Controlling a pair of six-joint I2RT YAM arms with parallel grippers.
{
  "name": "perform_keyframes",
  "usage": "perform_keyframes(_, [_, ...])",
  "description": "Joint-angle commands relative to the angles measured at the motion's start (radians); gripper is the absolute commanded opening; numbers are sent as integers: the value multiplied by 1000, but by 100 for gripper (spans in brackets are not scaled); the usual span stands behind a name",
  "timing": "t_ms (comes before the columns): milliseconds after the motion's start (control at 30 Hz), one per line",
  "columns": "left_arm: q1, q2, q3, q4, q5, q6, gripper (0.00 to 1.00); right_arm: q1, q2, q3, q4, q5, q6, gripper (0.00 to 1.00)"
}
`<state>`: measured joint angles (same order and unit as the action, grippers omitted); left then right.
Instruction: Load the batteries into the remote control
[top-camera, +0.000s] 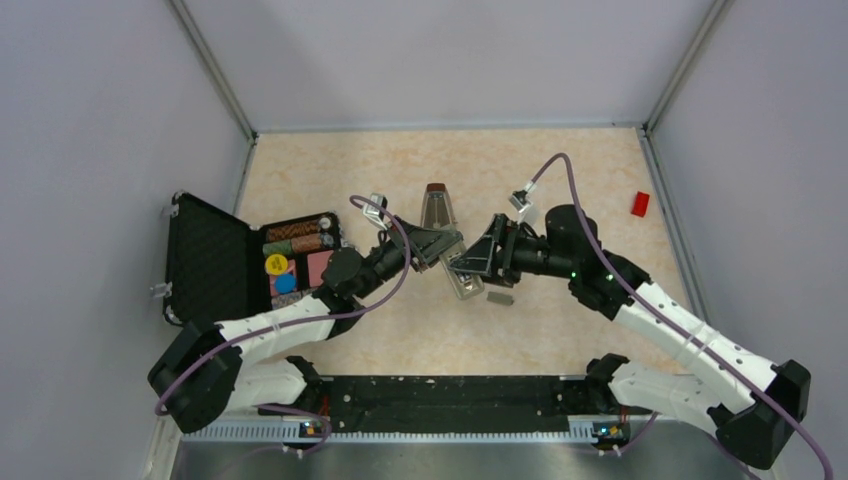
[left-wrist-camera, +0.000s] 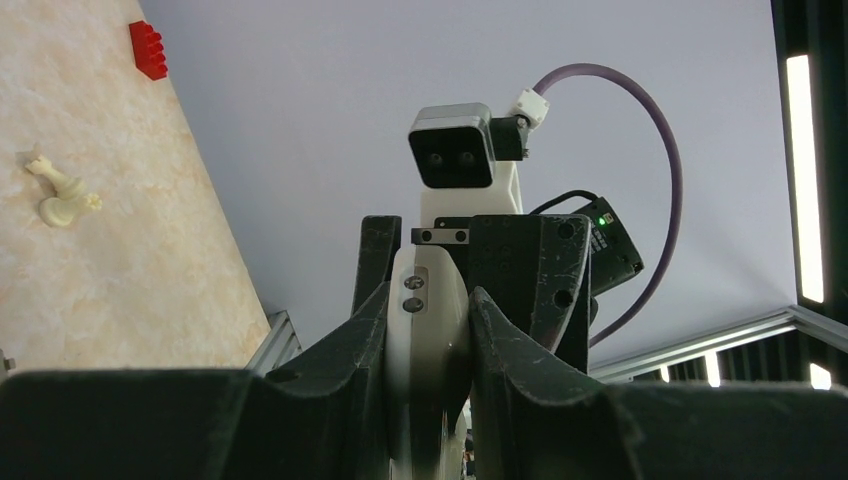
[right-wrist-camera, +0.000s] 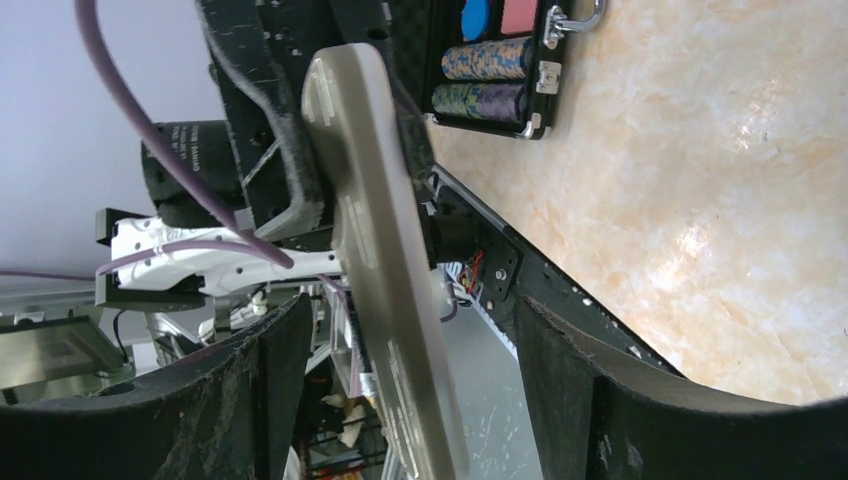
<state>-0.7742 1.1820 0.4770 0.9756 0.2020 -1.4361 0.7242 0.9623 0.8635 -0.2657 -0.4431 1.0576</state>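
Seen from above, the two arms meet at the middle of the frame over the pale marbled table (top-camera: 560, 180). The left gripper (top-camera: 448, 250) reaches in from the left and the right gripper (top-camera: 472, 262) from the right. The remote control (top-camera: 464, 283) is held up between them, slanting toward the lower centre. Just right of it, a small grey cover piece (top-camera: 500, 297) lies flat on the table. A brown metronome (top-camera: 437, 205) stands just above the grippers. An open black case (top-camera: 205, 260) holding stacks of chips sits at the left, and a red brick (top-camera: 640, 204) lies far right.

From the left wrist, the two black fingers (left-wrist-camera: 350, 350) press against either side of the white handset at the centre of the frame — clamped on it, with no gap. At the upper left, a white chess piece (left-wrist-camera: 60, 190) lies on its side on the table.

From the right wrist, the remote runs edge-on from the upper centre down to the bottom edge, between this gripper's fingers (right-wrist-camera: 250, 400). They stand wide apart — a gap shows on both sides of the handset. Near the top, the other arm's black fingers pinch it.
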Motion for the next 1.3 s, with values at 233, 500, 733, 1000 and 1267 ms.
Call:
perform_keyframes(233, [-5,-22,10,57,-14,-37,0,0,-91,-25,67,-55,-60,71])
perform_keyframes(500, [-5,-18,18,55,-5,-51,0,0,-131,-41,71,-80,-94,57])
perform_keyframes(733, [-5,-6,22,67,2,-58,0,0,-122,-43,66,-75,-84,40])
perform_keyframes(1000, [-5,-5,26,64,8,-62,0,0,-107,-38,47,-51,-96,35])
perform_keyframes(1267, [-6,6,38,64,41,-64,0,0,-83,-29,19,-13,-101,30])
